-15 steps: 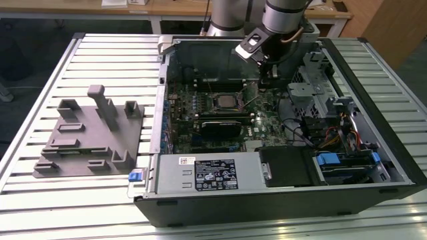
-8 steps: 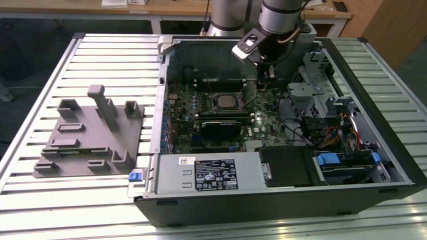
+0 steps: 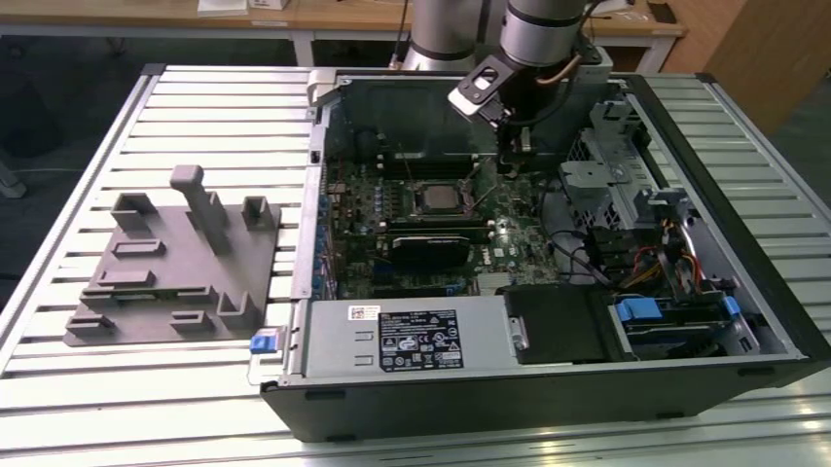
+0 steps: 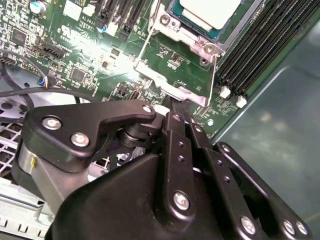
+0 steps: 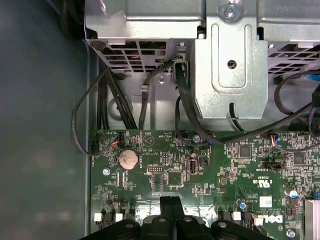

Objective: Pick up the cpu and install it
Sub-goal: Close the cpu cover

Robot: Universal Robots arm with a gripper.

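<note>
The cpu (image 4: 206, 11), a flat square chip with a silvery top, lies inside the metal-framed socket (image 4: 192, 42) on the motherboard; in the exterior view the cpu (image 3: 435, 199) sits mid-board. My gripper (image 4: 180, 109) is shut, its two black fingers pressed together with nothing visible between them. Its tips hover above the board beside the socket, a short way from the chip. In the exterior view the gripper (image 3: 520, 156) hangs over the board, toward the view's right of the socket. The first wrist view shows the gripper (image 5: 171, 202) over green board.
The open computer case (image 3: 727, 321) lies on a slatted table. Memory slots (image 4: 260, 45) flank the socket. A black heatsink block (image 3: 435, 248), power supply (image 3: 409, 336), drive cage (image 5: 230, 60) and loose cables (image 5: 107, 95) crowd the case. A grey fixture (image 3: 169, 263) stands outside.
</note>
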